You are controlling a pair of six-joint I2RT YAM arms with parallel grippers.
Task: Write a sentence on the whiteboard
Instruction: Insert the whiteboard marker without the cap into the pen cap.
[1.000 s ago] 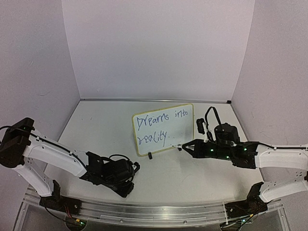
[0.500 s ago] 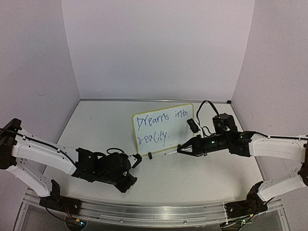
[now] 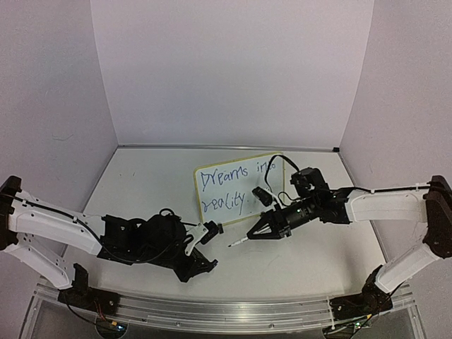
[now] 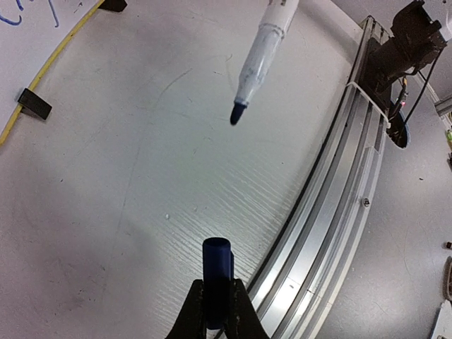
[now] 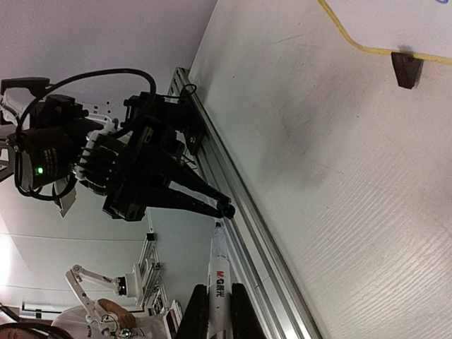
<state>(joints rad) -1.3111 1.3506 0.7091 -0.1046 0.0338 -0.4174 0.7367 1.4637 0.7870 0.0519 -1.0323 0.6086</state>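
Whiteboard (image 3: 236, 192) sits on the grey table (image 3: 141, 183), centre-right, on the far side of both grippers. The sentence (image 3: 233, 180) is on it in blue marker, two lines: "Dreams into" above "reality." The board has a pale-yellow frame and black clip feet (image 4: 34, 104) along its near edge.

Left gripper (image 4: 217, 289): fingers pinch a dark blue marker cap (image 4: 217, 258) between them. The cap's open end sticks out past the fingertips and faces the marker. This gripper is low over the table, left of centre and near the aluminium rail (image 3: 212, 311).

Right gripper (image 5: 219, 293): fingers are clamped on the barrel of a white marker (image 4: 263, 49), which is uncapped with its blue tip exposed. The marker points away from the whiteboard toward the left gripper. Its tip is off the board and above bare table, and I can't tell if it touches the table.

Marker tip and cap mouth roughly line up with a gap between them. In the right wrist view the tip looks close to the cap, in the left wrist view clearly apart. They are not joined.

Both grippers are on the near side of the board, and neither touches it. The right arm's cable loops over the board's right corner in the top view.
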